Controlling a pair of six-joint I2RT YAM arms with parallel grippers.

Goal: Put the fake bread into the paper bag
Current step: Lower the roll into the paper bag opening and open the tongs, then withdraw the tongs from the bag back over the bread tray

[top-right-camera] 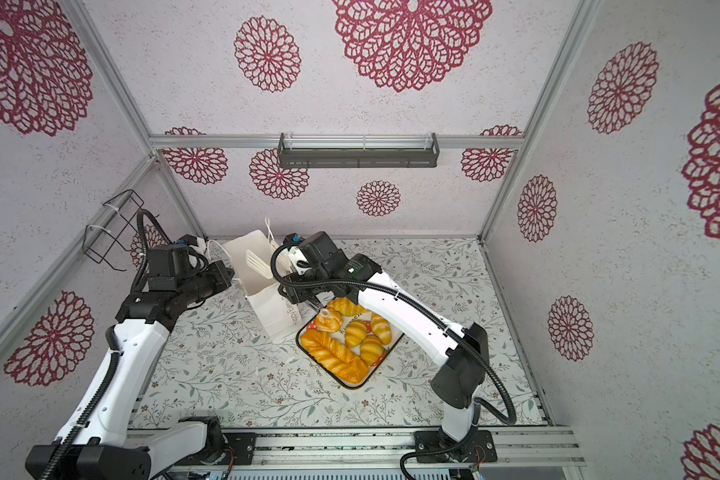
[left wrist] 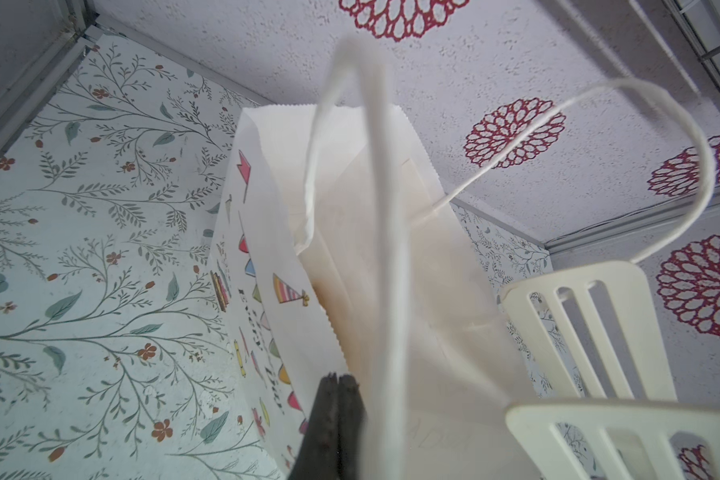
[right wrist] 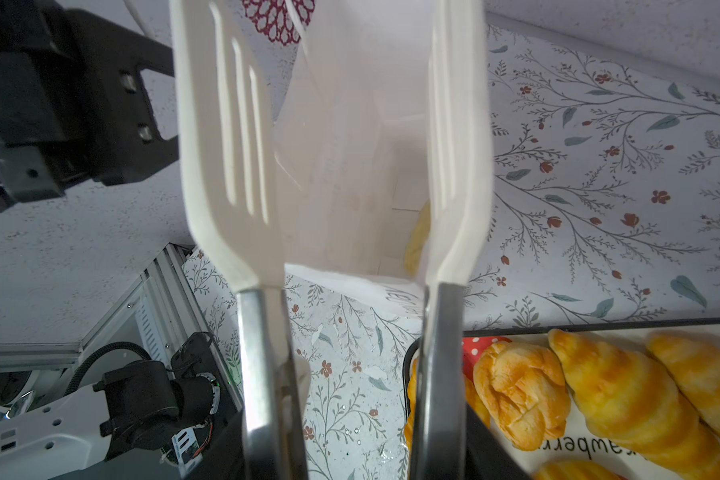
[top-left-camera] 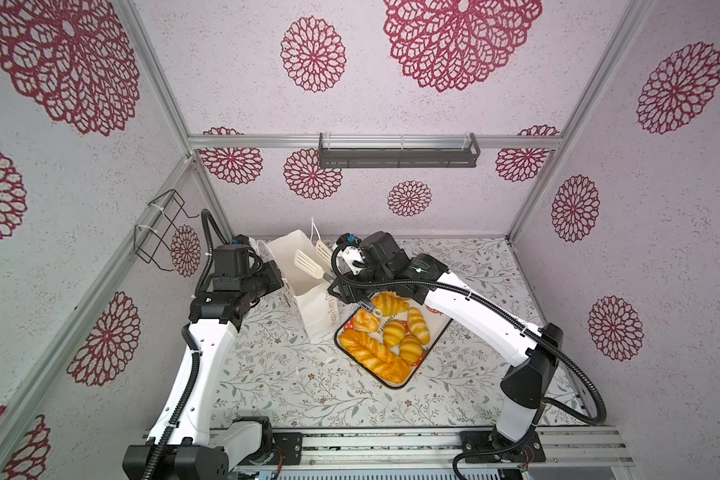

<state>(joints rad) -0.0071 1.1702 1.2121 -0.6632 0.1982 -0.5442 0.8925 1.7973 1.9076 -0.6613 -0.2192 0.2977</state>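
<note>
— White tongs [top-left-camera: 306, 259] are hanging over the mouth of the paper bag [top-left-camera: 314, 313], their blades [right wrist: 225, 145] standing apart with nothing between them. My right gripper [top-left-camera: 348, 291] is clasping the tongs at the grip end, only lightly squeezed.
— So which step are you calling?
— I'm reading it as the release. One yellow piece [right wrist: 417, 232] is lying deep inside the bag, half hidden behind a blade. My left gripper [left wrist: 338, 399] is pinched tight at the bag's left rim, steadying it, though I'm not making out whether it's nipping paper or cord.
— And next?
— I'm thinking lift clear without snagging the cord handles [left wrist: 682, 124], then swing right and near to the tray [right wrist: 607, 326], just beside the bag, where the rest of the fake bread [top-left-camera: 393, 332] is waiting. My right arm [top-left-camera: 474, 307] is covering the tray's far corner, so I'm not counting pieces.
</note>
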